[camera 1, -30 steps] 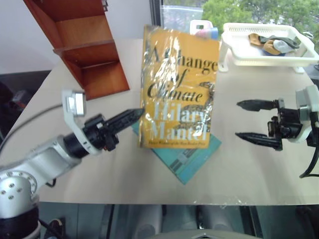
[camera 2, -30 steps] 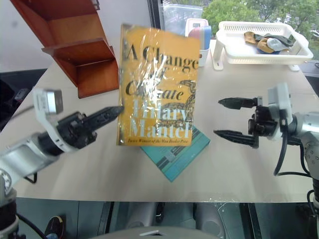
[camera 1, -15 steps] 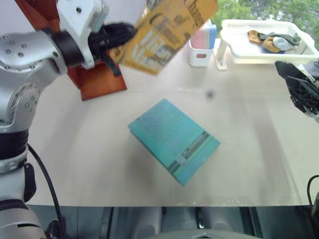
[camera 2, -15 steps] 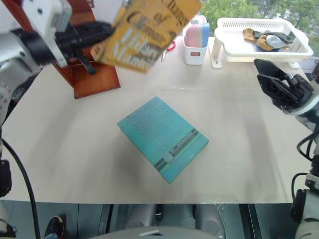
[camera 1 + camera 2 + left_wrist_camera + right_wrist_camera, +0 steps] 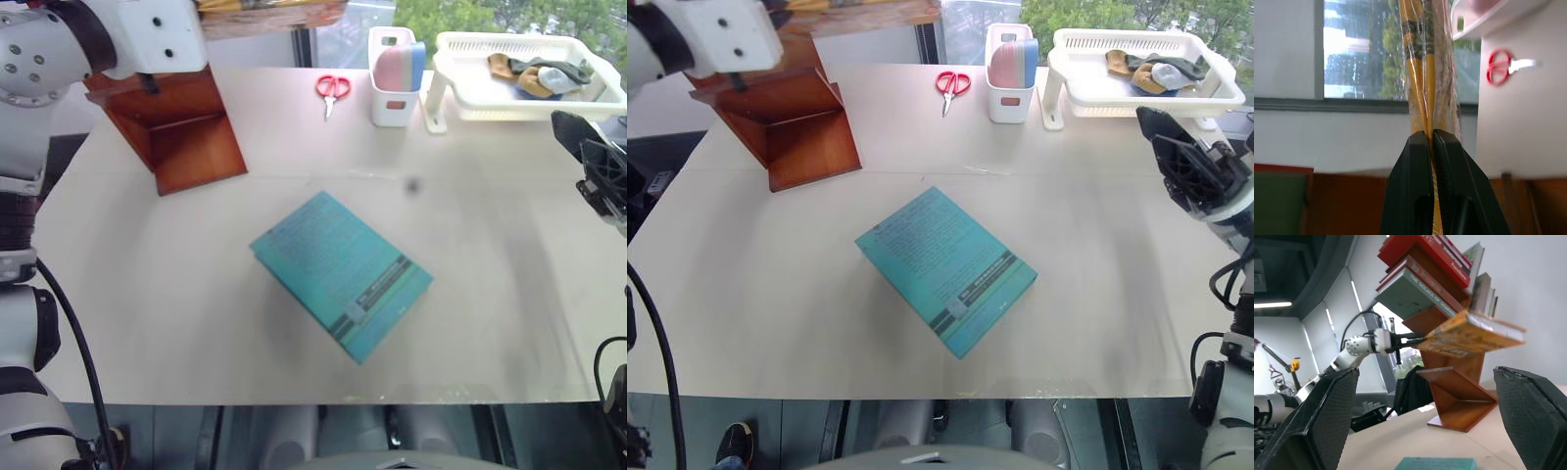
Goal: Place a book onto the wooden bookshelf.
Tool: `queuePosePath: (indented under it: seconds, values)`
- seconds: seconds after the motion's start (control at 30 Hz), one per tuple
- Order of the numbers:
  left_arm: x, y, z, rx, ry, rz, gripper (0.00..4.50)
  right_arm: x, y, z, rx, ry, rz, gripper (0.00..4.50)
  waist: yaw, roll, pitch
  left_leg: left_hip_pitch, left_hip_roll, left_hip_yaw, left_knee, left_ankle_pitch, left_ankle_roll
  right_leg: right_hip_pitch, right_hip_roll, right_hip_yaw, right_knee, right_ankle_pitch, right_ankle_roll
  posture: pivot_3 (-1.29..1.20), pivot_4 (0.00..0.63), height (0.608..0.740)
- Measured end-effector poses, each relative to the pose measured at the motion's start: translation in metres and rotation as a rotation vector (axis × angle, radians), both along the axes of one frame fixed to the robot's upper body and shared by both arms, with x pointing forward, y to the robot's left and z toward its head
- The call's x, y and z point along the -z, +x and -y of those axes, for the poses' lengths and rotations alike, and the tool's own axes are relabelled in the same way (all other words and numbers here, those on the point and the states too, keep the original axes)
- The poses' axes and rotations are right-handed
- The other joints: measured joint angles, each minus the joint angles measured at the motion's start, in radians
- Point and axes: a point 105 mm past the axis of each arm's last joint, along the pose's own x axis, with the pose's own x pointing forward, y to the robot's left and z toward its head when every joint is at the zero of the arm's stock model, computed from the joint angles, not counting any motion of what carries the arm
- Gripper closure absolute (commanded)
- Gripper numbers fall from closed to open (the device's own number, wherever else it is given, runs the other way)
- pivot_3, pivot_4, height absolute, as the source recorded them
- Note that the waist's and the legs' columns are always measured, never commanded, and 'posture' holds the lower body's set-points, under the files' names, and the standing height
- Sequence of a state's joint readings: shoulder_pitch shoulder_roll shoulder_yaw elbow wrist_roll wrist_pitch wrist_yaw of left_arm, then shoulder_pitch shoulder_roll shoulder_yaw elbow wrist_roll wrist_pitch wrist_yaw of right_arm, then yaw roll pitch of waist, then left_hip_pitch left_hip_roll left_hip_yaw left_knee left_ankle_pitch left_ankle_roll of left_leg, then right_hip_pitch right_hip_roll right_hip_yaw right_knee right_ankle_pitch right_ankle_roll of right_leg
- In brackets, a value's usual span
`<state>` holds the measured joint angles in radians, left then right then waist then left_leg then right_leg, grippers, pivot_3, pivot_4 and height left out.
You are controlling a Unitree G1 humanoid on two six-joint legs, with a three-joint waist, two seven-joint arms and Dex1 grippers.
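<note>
While the left hand (image 5: 1431, 142) clamps the book (image 5: 1469, 335) by its edge, the book hangs flat in the air beside the bookshelf (image 5: 1457, 394), level with a free tier. It's the carry-to-shelf step. Next comes sliding it in over the tier, then letting go. The right hand (image 5: 1425, 416) waits wide open.

A teal-blue book (image 5: 946, 269) lies flat and askew near the middle of the pale table (image 5: 1117, 274). In the upper left of the frame stands the wooden bookshelf (image 5: 789, 122), with the edge of the book (image 5: 867, 8) at the very top above it. Red-handled scissors (image 5: 950, 86) lie at upper centre, beside a white holder (image 5: 1009, 61). A white tray (image 5: 1136, 64) sits upper right. The right gripper (image 5: 1176, 147) reaches in at the right edge.
</note>
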<state>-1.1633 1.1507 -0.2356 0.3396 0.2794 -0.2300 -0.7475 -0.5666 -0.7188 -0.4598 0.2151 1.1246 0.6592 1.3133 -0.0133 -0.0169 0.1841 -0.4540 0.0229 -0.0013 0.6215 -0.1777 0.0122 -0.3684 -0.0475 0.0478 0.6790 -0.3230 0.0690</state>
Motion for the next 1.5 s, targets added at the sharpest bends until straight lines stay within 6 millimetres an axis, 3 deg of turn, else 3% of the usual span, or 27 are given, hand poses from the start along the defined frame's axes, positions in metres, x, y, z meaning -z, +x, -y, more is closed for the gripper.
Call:
queuePosePath:
  seconds: [0.33, 0.77, 0.9, 0.97, 1.17, 1.2, 1.43, 1.5]
  values:
    - [0.032, 0.009, -0.036, -0.13, 0.01, -0.158, 4.47, -0.017, -0.007, -0.002, -0.082, 0.054, 0.029, 0.0, 0.0, 0.0, 0.0, -0.005, 0.001, -0.002, 0.007, 0.0, 0.0, -0.002, 0.0, -0.002, 0.003, 0.0, 0.0, 0.0, 0.15, 0.74]
    - [0.039, 0.0, -0.073, -0.306, -0.033, -0.193, 4.47, -0.017, -0.003, -0.007, -0.078, 0.023, 0.023, 0.0, -0.006, 0.0, 0.0, -0.007, 0.001, -0.001, 0.015, 0.0, 0.0, -0.009, 0.001, 0.001, 0.018, 0.0, 0.0, 0.0, 0.15, 0.74]
    - [0.039, -0.003, -0.081, -0.338, -0.041, -0.192, 3.07, -0.023, -0.001, -0.01, -0.082, 0.03, 0.046, 0.0, -0.007, 0.0, 0.0, -0.007, 0.002, -0.001, 0.015, 0.0, 0.0, -0.009, 0.001, 0.001, 0.018, 0.0, 0.0, 0.0, 0.15, 0.74]
    - [0.038, -0.005, -0.085, -0.359, -0.029, -0.185, 2.62, -0.022, 0.0, -0.01, -0.079, 0.031, 0.042, 0.0, -0.007, 0.0, 0.0, -0.007, 0.002, -0.001, 0.015, 0.0, 0.0, -0.009, 0.001, 0.001, 0.018, 0.0, 0.0, 0.0, 0.15, 0.74]
    - [0.036, -0.006, -0.095, -0.402, -0.003, -0.166, 0.29, -0.022, 0.004, -0.011, -0.067, 0.033, 0.039, 0.0, -0.003, 0.0, 0.0, -0.007, 0.002, 0.0, 0.015, 0.0, 0.0, -0.009, 0.001, 0.001, 0.018, 0.0, 0.0, 0.0, 0.15, 0.74]
    - [0.036, -0.006, -0.097, -0.408, 0.0, -0.162, 0.09, -0.021, 0.004, -0.011, -0.064, 0.03, 0.038, 0.0, -0.002, 0.0, 0.0, -0.007, 0.002, 0.0, 0.015, 0.0, 0.0, -0.009, 0.001, 0.001, 0.018, 0.0, 0.0, 0.0, 0.15, 0.74]
    - [0.036, -0.006, -0.1, -0.415, -0.008, -0.144, 0.09, -0.021, 0.006, -0.011, -0.052, 0.029, 0.037, 0.0, -0.002, 0.0, 0.0, -0.007, 0.002, -0.001, 0.015, 0.0, 0.0, -0.009, 0.001, 0.001, 0.018, 0.0, 0.0, 0.0, 0.15, 0.74]
    - [0.034, -0.01, -0.099, -0.384, -0.099, -0.148, 0.09, -0.02, 0.007, -0.011, -0.045, 0.022, 0.035, 0.0, -0.003, 0.0, 0.0, -0.007, 0.002, -0.001, 0.016, 0.0, 0.0, -0.009, 0.001, 0.001, 0.019, 0.0, 0.0, 0.0, 0.15, 0.74]
